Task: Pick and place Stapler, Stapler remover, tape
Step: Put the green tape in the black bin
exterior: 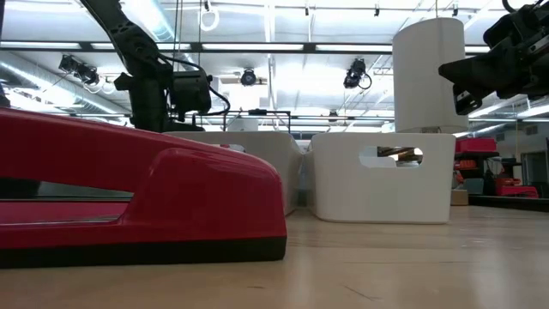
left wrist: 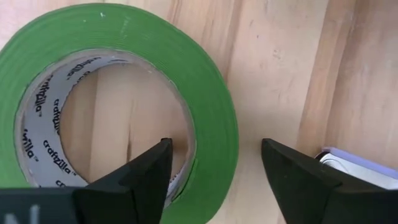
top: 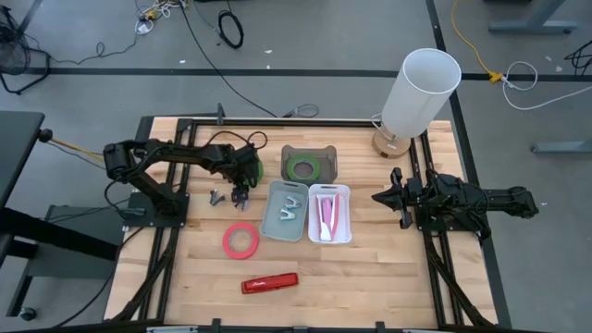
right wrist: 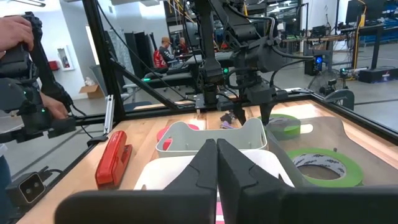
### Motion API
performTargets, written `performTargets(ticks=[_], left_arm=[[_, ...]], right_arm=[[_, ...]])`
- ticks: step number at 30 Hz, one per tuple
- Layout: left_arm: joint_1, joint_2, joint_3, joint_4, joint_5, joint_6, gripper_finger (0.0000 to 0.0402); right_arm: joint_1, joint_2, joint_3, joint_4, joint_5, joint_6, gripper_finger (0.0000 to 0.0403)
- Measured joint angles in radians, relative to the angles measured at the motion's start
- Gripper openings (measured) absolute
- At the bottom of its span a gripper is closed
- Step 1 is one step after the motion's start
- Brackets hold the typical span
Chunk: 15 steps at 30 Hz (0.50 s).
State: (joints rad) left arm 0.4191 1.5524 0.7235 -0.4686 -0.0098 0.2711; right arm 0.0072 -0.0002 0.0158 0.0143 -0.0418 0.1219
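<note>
- Currently, the left gripper (top: 243, 190) is being held low over the wooden tabletop (top: 370, 277) at about 10 o'clock from the tabletop's centre, just beside a green tape roll (top: 252, 169).
- Its fingers (left wrist: 140, 174) are being kept apart; in the left wrist view one finger is being placed inside the roll's (left wrist: 118, 93) opening and the other outside its green wall, so the wall is being straddled. Whether the pads are touching the tape cannot be told.
- A small dark metal piece (top: 218, 196), possibly the stapler remover, is being left lying on the boards just beside this gripper, at its 9 o'clock.
- A second green tape roll (top: 302, 167) is being kept in a grey tray (top: 328, 154) at 12 o'clock from the centre.
- A pale blue bin (top: 274, 223) with a metal item inside and a white bin (top: 344, 227) with a pink item inside are being kept side by side at the centre.
- A red tape ring (top: 241, 240) is being left flat at 8 o'clock, apart from the bins.
- The red stapler (top: 270, 282) is being left lying at 6 o'clock, near the front edge, well apart from both grippers.
- The right gripper (top: 381, 197) is being held at 3 o'clock, raised above the tabletop, with its fingers (right wrist: 217, 165) pressed together on nothing.
- A white cylinder (top: 421, 88) is being stood at 1 o'clock.
- In the right wrist view, a person's hand (right wrist: 18, 31) is being seen beyond the tabletop.
</note>
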Motion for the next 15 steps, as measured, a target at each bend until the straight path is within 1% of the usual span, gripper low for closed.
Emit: performTargets(ticks=[8, 15], left_arm=[[0.000, 0.001, 0.000, 0.001, -0.001, -0.025, 0.0192], [0.000, 0.001, 0.000, 0.002, -0.004, -0.025, 0.0164]], right_arm=[[0.000, 0.000, 0.000, 0.000, 0.000, 0.000, 0.0004], [0.000, 0.000, 0.000, 0.000, 0.000, 0.000, 0.0004]])
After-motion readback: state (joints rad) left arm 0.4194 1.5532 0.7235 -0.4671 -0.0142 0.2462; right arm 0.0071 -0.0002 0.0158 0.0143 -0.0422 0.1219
